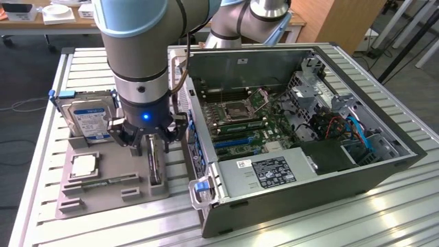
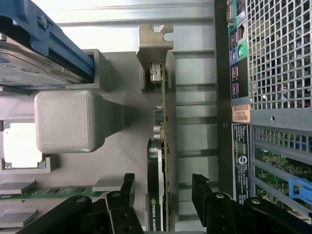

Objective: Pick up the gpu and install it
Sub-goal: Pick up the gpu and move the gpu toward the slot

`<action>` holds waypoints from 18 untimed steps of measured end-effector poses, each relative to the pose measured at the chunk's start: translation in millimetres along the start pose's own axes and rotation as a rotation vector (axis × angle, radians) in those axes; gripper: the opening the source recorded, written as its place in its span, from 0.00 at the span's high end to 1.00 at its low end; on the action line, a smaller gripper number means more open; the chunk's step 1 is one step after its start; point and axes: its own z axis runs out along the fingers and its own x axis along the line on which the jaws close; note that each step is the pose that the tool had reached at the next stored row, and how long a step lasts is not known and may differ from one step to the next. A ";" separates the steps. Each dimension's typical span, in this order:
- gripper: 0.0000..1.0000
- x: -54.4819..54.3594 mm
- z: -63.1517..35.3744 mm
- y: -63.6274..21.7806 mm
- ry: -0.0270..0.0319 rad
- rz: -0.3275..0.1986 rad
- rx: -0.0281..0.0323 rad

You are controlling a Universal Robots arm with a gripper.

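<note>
The gpu [image 1: 155, 165] stands on edge in a slot of the grey holder tray [image 1: 103, 198], on the side nearest the open computer case [image 1: 302, 128]. It has a pale metal bracket [image 2: 155, 41] at one end. The end effector [image 1: 151, 146] straddles the card, spread wide. Its fingers [image 2: 124, 192] stand clear on either side and hold nothing. The tray rests on the desk [image 1: 384, 216].

The gpu [image 2: 157, 195] ends in pale bare metal, while the grey plastic holder [image 2: 63, 122] looks matt and finely layered

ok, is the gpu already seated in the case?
No, the gpu stands on edge in the gray holder, outside the case.
</note>
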 end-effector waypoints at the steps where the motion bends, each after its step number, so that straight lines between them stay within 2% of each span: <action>1: 0.41 0.0 0.3 0.9 -0.0001 0.000 0.0000; 18: 0.41 1.6 8.8 1.5 0.0003 0.000 0.0001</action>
